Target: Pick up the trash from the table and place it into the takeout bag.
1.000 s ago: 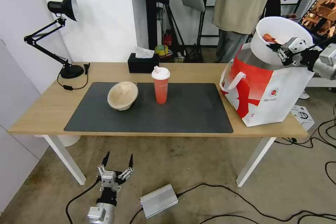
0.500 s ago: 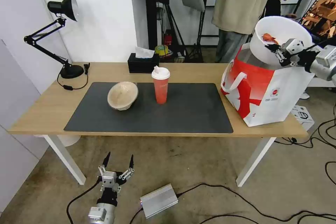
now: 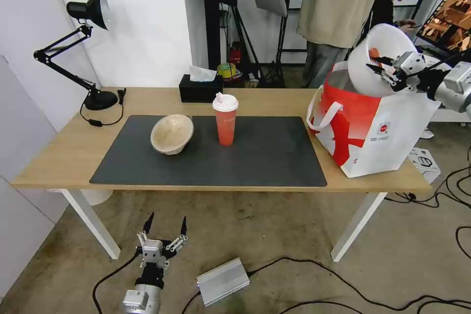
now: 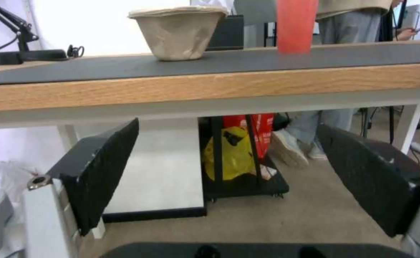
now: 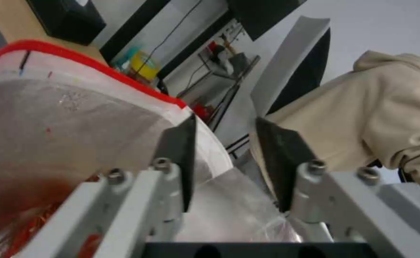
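Observation:
The white plastic bowl (image 3: 371,61) with red food scraps is tipped steeply in the open mouth of the red-and-white takeout bag (image 3: 373,127) at the table's right end. My right gripper (image 3: 381,69) is at the bowl's rim. In the right wrist view its fingers (image 5: 179,157) stand apart, with a gap showing. The red cup (image 3: 225,118) and the beige pulp bowl (image 3: 171,133) stand on the dark mat (image 3: 274,157). My left gripper (image 3: 164,229) hangs open below the table's front edge (image 4: 219,89), empty.
A black tissue box (image 3: 198,89) and a black desk lamp (image 3: 93,49) stand along the table's back. A silver box (image 3: 223,281) and cables lie on the floor near my left arm. People stand behind the bag.
The white bowl has tipped further in the bag's mouth, its opening now facing up and to the right. My right gripper has moved slightly. The left arm has not moved.

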`<state>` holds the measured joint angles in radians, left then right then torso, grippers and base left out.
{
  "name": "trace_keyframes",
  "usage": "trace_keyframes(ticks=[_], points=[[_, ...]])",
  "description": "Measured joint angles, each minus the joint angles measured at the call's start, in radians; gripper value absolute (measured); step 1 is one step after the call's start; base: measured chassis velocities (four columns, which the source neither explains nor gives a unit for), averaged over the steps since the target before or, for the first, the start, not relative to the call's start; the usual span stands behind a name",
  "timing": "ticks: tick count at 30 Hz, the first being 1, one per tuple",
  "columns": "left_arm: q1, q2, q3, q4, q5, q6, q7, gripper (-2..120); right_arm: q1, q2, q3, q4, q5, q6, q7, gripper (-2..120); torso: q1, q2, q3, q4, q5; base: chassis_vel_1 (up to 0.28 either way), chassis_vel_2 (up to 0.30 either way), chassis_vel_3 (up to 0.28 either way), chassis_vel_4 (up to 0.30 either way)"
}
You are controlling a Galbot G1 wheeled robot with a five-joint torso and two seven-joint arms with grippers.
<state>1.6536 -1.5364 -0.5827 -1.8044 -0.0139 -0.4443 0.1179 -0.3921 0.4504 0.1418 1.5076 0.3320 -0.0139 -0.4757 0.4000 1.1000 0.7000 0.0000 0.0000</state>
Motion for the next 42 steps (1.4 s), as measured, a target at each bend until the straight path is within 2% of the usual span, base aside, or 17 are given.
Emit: trace_keyframes(ticks=[1, 2, 3, 4, 6, 7, 10, 13, 27, 42], points=[[0.000, 0.000, 0.000, 0.000, 0.000, 0.000, 0.000, 100, 0.000, -0.001, 0.000, 0.003, 0.002, -0.001, 0.001, 42, 0.000, 0.000, 0.000, 0.0000, 0.0000, 0.000, 0.000, 0.000, 0.000], [0.000, 0.000, 0.000, 0.000, 0.000, 0.000, 0.000, 100, 0.000, -0.001, 0.000, 0.003, 0.002, -0.001, 0.001, 42, 0.000, 0.000, 0.000, 0.0000, 0.0000, 0.000, 0.000, 0.000, 0.000], [0.000, 0.000, -0.001, 0.000, -0.001, -0.001, 0.000, 100, 0.000, -0.002, 0.000, 0.006, 0.003, -0.002, 0.002, 49, 0.000, 0.000, 0.000, 0.0000, 0.0000, 0.000, 0.000, 0.000, 0.000], [0.000, 0.000, -0.001, 0.000, -0.001, -0.001, 0.000, 100, 0.000, -0.002, 0.000, 0.007, 0.003, -0.002, 0.002, 51, 0.000, 0.000, 0.000, 0.0000, 0.0000, 0.000, 0.000, 0.000, 0.000], [0.001, 0.000, -0.001, -0.002, -0.002, -0.001, 0.000, 100, -0.003, -0.004, 0.001, 0.019, 0.006, -0.005, 0.003, 62, 0.000, 0.000, 0.000, 0.0000, -0.0001, 0.000, 0.000, 0.000, 0.000], [0.001, 0.000, -0.001, -0.002, -0.002, -0.001, 0.000, 100, -0.003, -0.004, 0.001, 0.019, 0.006, -0.005, 0.003, 62, 0.000, 0.000, 0.000, 0.0000, -0.0001, 0.000, 0.000, 0.000, 0.000], [0.001, 0.000, -0.001, -0.004, -0.002, -0.002, 0.001, 100, -0.006, -0.004, 0.001, 0.034, 0.008, -0.016, 0.004, 78, 0.000, 0.000, 0.000, 0.0000, 0.0000, 0.000, 0.000, 0.000, 0.000], [0.001, 0.000, -0.002, -0.004, -0.002, -0.003, 0.002, 100, -0.007, -0.004, 0.002, 0.041, 0.012, -0.027, 0.005, 83, 0.000, 0.000, 0.000, 0.0000, 0.0000, 0.000, 0.000, 0.000, 0.000], [-0.001, 0.001, -0.002, 0.002, -0.003, -0.004, 0.004, 100, -0.007, -0.006, 0.002, 0.054, 0.025, -0.031, 0.024, 84, 0.000, 0.000, 0.000, 0.0000, 0.0000, 0.000, 0.000, 0.000, 0.000], [-0.005, 0.007, -0.009, -0.004, -0.006, -0.001, 0.006, 100, -0.019, -0.025, 0.025, 0.126, 0.068, -0.060, 0.074, 84, 0.000, 0.000, 0.000, 0.0000, 0.0000, 0.000, 0.000, 0.000, 0.000]])
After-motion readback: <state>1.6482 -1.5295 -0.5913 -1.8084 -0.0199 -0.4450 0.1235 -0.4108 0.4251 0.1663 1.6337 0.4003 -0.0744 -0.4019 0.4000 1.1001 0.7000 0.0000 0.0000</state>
